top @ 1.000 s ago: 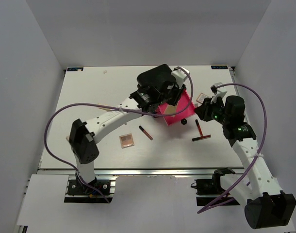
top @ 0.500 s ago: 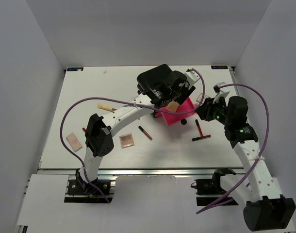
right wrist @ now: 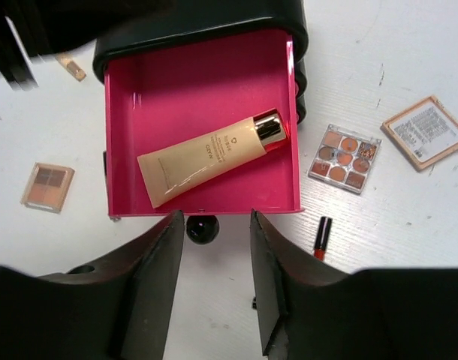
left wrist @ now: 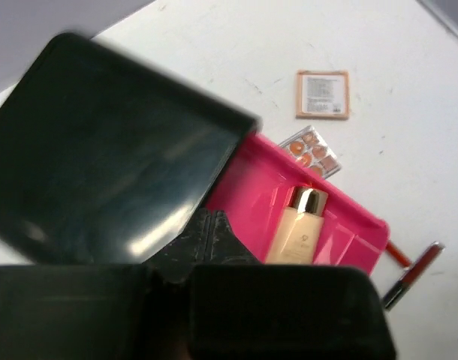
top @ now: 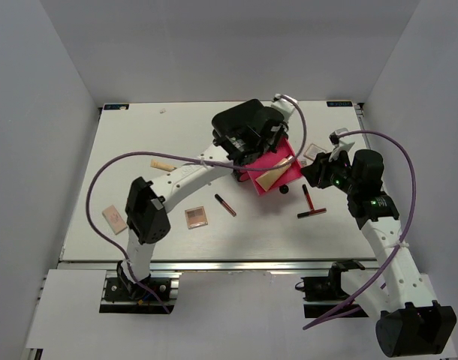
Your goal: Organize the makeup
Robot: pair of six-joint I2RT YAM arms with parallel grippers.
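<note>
A tan tube (right wrist: 210,157) lies diagonally in the open pink drawer (right wrist: 124,112) of the black box (top: 244,124); the left wrist view shows the tube (left wrist: 298,229) too. My left gripper (left wrist: 209,225) is shut and empty, at the drawer's back by the box. My right gripper (right wrist: 215,223) is open and empty above the table, just in front of the drawer's black knob (right wrist: 202,229). A multi-pan palette (right wrist: 345,157) and a square tan palette (right wrist: 424,131) lie right of the drawer. Black-and-red sticks (top: 225,204) (top: 307,196) (top: 311,213) lie in front. No brush shows.
Two more square palettes (top: 197,217) (top: 114,218) and a small tan stick (top: 162,164) lie on the left half of the white table (top: 139,135). Grey walls close in the back and both sides.
The tan tube was held by my left gripper above the drawer; now it lies in the drawer and that gripper has let go and drawn back. The right arm has hardly moved.
</note>
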